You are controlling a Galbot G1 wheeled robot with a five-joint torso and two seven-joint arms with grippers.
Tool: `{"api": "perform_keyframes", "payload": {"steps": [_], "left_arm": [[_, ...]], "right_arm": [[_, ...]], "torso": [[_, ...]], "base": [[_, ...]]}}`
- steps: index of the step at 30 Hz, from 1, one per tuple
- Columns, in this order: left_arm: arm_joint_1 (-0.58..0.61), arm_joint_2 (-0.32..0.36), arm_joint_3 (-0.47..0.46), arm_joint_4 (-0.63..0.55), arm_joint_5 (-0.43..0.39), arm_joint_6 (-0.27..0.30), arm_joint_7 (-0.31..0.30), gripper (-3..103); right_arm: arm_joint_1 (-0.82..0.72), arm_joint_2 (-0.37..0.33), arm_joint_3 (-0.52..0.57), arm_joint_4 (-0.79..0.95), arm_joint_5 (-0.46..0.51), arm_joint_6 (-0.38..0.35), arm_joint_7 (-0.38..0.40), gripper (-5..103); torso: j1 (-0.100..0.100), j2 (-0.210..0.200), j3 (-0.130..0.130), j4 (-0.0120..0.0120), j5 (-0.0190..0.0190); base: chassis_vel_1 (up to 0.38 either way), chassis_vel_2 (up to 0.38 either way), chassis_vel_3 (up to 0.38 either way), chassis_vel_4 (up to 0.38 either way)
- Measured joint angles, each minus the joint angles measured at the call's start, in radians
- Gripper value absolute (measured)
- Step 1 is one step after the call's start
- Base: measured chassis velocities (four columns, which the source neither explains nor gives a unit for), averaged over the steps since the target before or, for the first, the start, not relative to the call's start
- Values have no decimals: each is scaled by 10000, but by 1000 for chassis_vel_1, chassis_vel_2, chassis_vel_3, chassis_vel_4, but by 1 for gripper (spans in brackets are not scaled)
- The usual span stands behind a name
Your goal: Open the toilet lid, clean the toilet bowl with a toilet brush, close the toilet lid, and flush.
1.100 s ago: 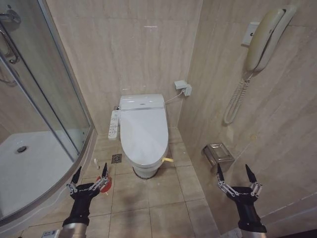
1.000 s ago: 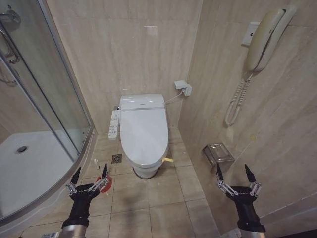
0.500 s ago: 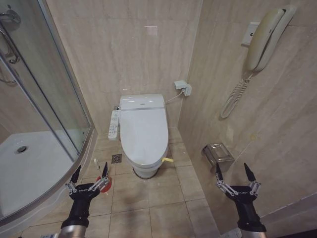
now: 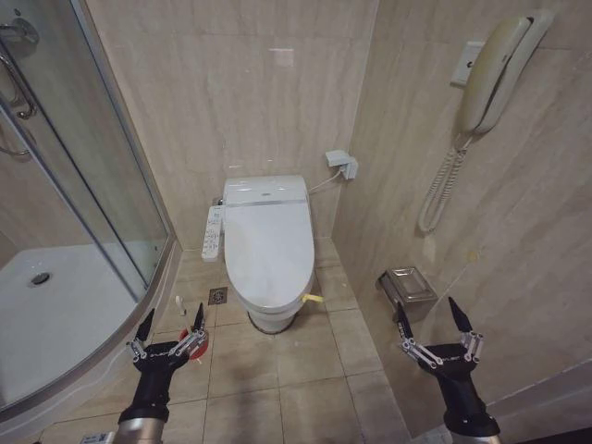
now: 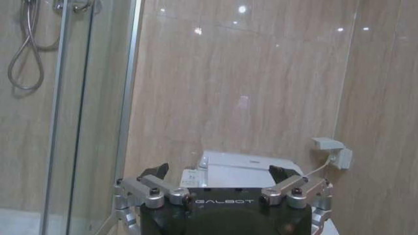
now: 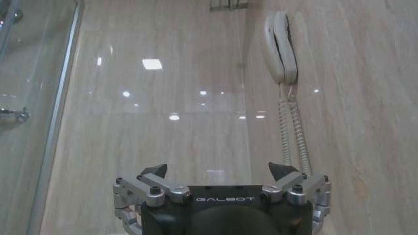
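Observation:
The glossy white toilet lid (image 4: 269, 245) lies shut over the toilet bowl, which it hides, and a yellow strap (image 4: 314, 298) sticks out at its front right. The toilet brush's thin white handle (image 4: 178, 304) and red holder (image 4: 201, 339) stand on the floor left of the toilet, partly behind my left gripper (image 4: 170, 321). That gripper hangs open and empty in front of the brush. My right gripper (image 4: 429, 318) is open too, low at the right near the wall. The toilet's back (image 5: 243, 168) appears between the left gripper's fingers in the left wrist view.
A glass shower enclosure (image 4: 88, 185) with a white tray fills the left side. A button panel (image 4: 213, 232) sits at the toilet's left, a floor drain (image 4: 217, 295) beside its base. On the right wall hang a phone (image 4: 499, 69) with coiled cord and a metal paper holder (image 4: 407, 291).
My right gripper has shifted slightly left and up. The phone cord has swung a little. The left gripper and toilet stay as they were.

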Motion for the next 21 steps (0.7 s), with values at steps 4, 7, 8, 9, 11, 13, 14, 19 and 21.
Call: {"api": "perform_keyframes", "payload": {"steps": [4, 7, 8, 9, 11, 13, 14, 19, 21], "left_arm": [[45, -4, -86, -13, 2, -85, 1, 100], [24, 45, -74, 70, -6, -119, 1, 100], [9, 62, -57, 106, -7, -126, 1, 100], [-4, 74, -49, 131, -8, -131, 1, 100], [-17, 81, -41, 163, -8, -138, 1, 100], [-40, 86, -13, 221, -7, -141, 2, 100], [-40, 86, -13, 221, -7, -141, 2, 100], [-95, 72, 56, 315, 2, -142, 6, 100], [-105, 75, 60, 359, 3, -146, 7, 100]], "right_arm": [[104, 68, -48, -204, 35, 86, -134, 100], [145, 135, -19, -268, 68, 135, -129, 100], [149, 147, 10, -278, 82, 144, -107, 100], [152, 151, 32, -281, 98, 147, -80, 100], [155, 150, 47, -282, 109, 153, -46, 100], [156, 142, 60, -281, 123, 162, 40, 100], [156, 142, 60, -281, 123, 162, 40, 100], [153, 93, -22, -220, -8, 185, 650, 100], [149, 79, -65, -172, -60, 212, 788, 100]], "torso": [[-1, 0, 0, -1, 1], [-1, 1, -1, 0, 0], [-1, 0, 0, -1, 1], [-1, 1, 0, 0, 1], [0, 0, 0, -1, 1], [2, 0, 0, -1, 0], [2, 0, 0, -1, 0], [6, -2, 2, 3, 2], [14, -4, 5, -1, -1]], "base": [[-47, 41, 41, -39], [-91, 101, 102, -92], [-170, 143, 139, -136], [-170, 143, 184, -153], [-181, 169, 184, -177], [-197, 194, 193, -204], [-202, 194, 193, -208], [-215, 220, 238, -224], [-196, 152, 156, -162]]}}
